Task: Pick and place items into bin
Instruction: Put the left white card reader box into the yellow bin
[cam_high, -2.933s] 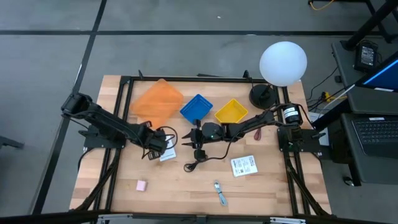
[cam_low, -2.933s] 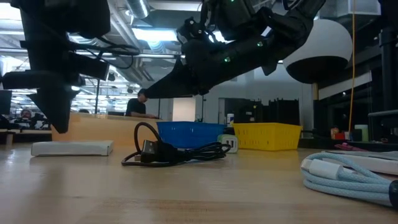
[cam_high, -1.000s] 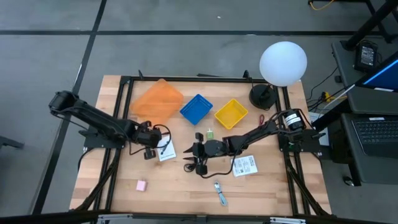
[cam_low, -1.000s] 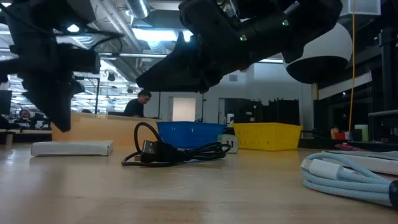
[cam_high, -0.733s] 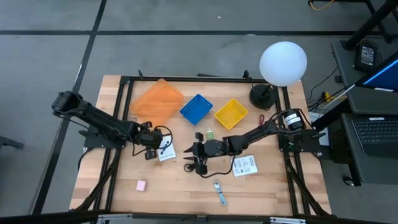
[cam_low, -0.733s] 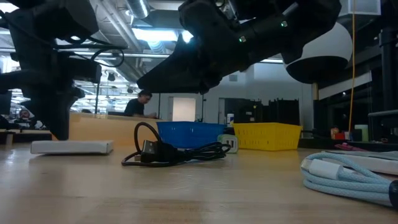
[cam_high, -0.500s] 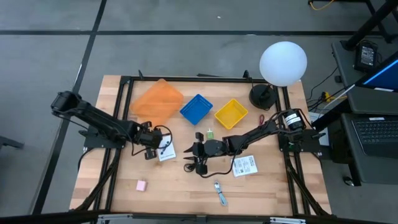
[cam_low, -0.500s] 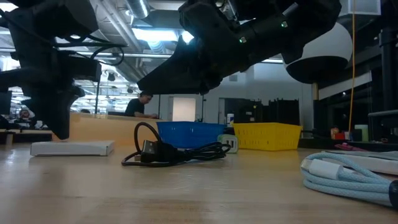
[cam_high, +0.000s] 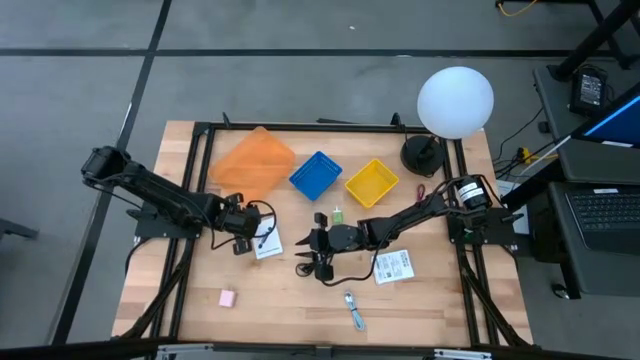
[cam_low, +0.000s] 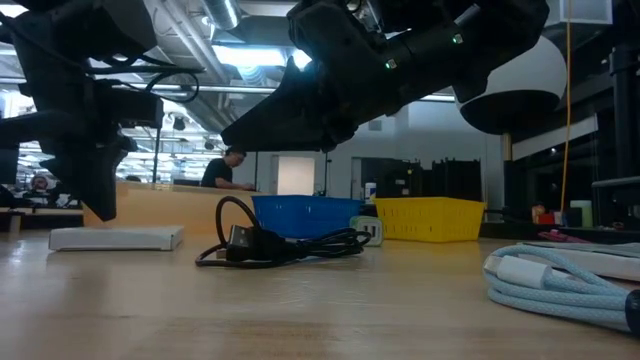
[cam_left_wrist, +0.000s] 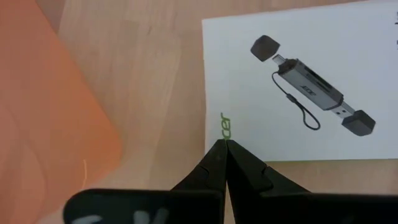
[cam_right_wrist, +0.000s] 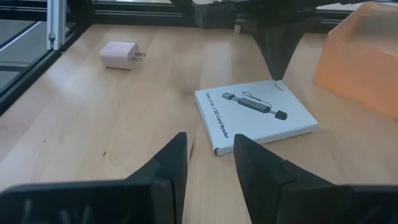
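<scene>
Two hands were at work over the table (cam_high: 180, 300), neither holding anything.

Left hand (cam_left_wrist: 222, 144): fingers pressed together to a point, empty, poised just over the near edge of the white box (cam_left_wrist: 298, 87), the card printed with a card-reader picture. In the high view the left hand (cam_high: 240, 243) stood beside the box (cam_high: 268, 245), with the orange bin (cam_high: 252, 163) close behind it. Whether the tips touched the box could not be told.

Right hand (cam_right_wrist: 210, 163): fingers parted by a narrow gap, empty, aimed across the table at the same box (cam_right_wrist: 255, 115) and the pink block (cam_right_wrist: 120, 55) beyond. In the high view the right hand (cam_high: 318, 250) hung over the black cable (cam_high: 312, 262); the low view showed the cable (cam_low: 280, 243) lying loose on the wood with the hand clear above it.

Other items, all on the table and out of the bins: printed packet (cam_high: 392, 265), light-blue bundled cable, green piece (cam_high: 338, 214), pink block (cam_high: 227, 298). Blue bin (cam_high: 316, 174) and yellow bin (cam_high: 372, 180) stood at the back.

Handling note, as judgement: the flat box likely offered little to grip from above; the left hand would need to open before descending and take it across an edge. The cable called for a grasp at the thick of the coil, lest a loose end trail.
</scene>
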